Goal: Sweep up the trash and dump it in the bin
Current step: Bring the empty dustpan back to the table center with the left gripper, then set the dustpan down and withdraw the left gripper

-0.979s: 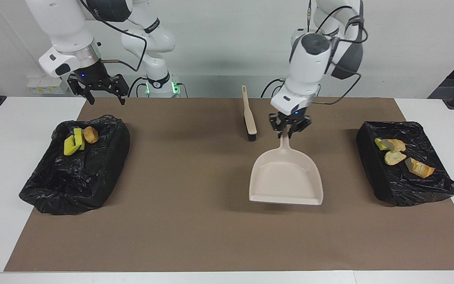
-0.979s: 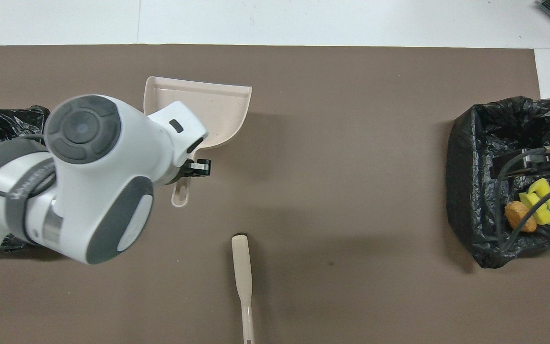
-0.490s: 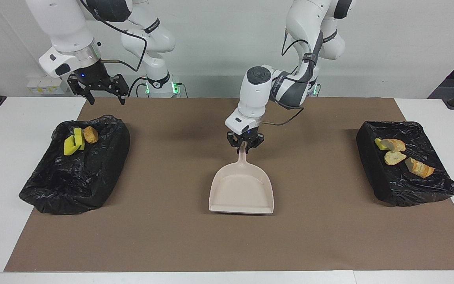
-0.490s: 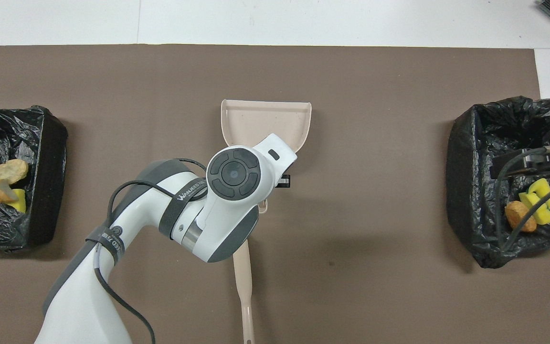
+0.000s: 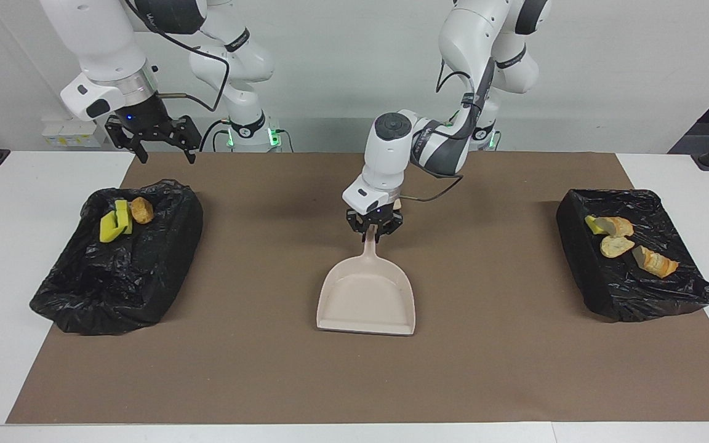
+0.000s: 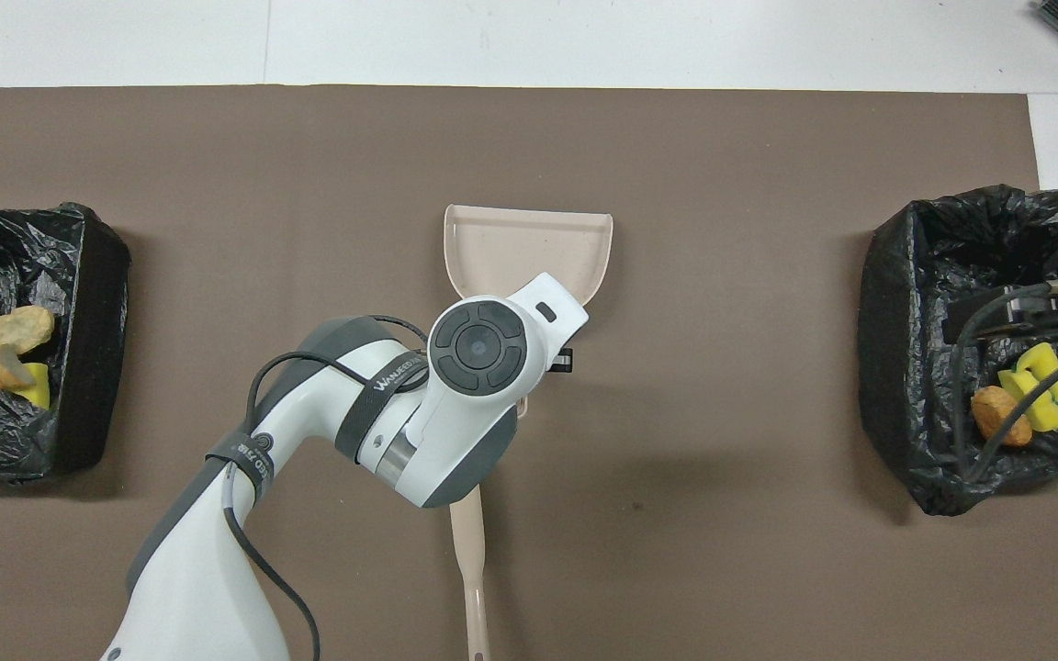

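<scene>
The beige dustpan [image 5: 367, 296] lies flat on the brown mat [image 5: 268, 369] at the table's middle, handle pointing toward the robots. My left gripper [image 5: 372, 234] is shut on the tip of that handle; in the overhead view the arm hides the grip. All the trash lies in two black-lined bins. Two yellow sponge pieces [image 5: 114, 224] and a brown chunk [image 5: 141, 210] are in the bin [image 5: 114, 283] at the right arm's end. Three bread-like chunks [image 5: 616, 246] and a yellow scrap [image 5: 589, 220] are in the bin [image 5: 631, 295] at the left arm's end. My right gripper [image 5: 159, 146] waits open over that first bin's edge.
The beige brush [image 6: 469, 551] lies on the mat nearer to the robots than the dustpan, its head hidden under my left arm. No loose scraps show on the mat. White table surface borders the mat at both ends.
My left arm carried the dustpan from the left arm's side to the middle of the mat and lowered it. It now covers the brush head. The right arm has not moved.
</scene>
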### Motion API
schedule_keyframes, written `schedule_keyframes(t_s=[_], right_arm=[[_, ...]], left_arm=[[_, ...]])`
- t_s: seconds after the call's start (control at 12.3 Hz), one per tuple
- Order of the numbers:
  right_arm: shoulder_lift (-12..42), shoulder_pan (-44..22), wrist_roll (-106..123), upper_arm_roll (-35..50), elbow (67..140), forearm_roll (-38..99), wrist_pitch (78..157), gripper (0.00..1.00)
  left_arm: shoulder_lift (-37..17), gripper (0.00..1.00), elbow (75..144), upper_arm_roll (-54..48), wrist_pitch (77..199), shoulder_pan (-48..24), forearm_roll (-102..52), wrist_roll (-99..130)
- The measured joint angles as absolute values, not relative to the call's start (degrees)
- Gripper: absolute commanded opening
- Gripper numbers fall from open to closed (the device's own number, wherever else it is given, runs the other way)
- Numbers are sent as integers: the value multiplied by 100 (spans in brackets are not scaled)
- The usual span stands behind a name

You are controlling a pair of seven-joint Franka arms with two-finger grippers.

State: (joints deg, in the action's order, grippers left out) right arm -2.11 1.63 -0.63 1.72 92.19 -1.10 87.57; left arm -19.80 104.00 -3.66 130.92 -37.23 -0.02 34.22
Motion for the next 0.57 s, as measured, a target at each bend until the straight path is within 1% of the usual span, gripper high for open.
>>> schedule_keyframes(t_s=[0.33, 0.41, 0.57], right_arm=[[-211, 163, -63, 172, 9219, -110, 8757, 100], [-211, 163, -63, 172, 9219, -110, 8757, 100], [-211, 163, -63, 172, 9219, -110, 8757, 100]], left_arm=[[-1941, 100, 10405, -227, 13040, -3704, -3, 3552], [-1855, 100, 10397, -125, 12945, -3622, -3, 3566], [-1546, 100, 10392, -48, 12603, -3203, -3, 3545]])
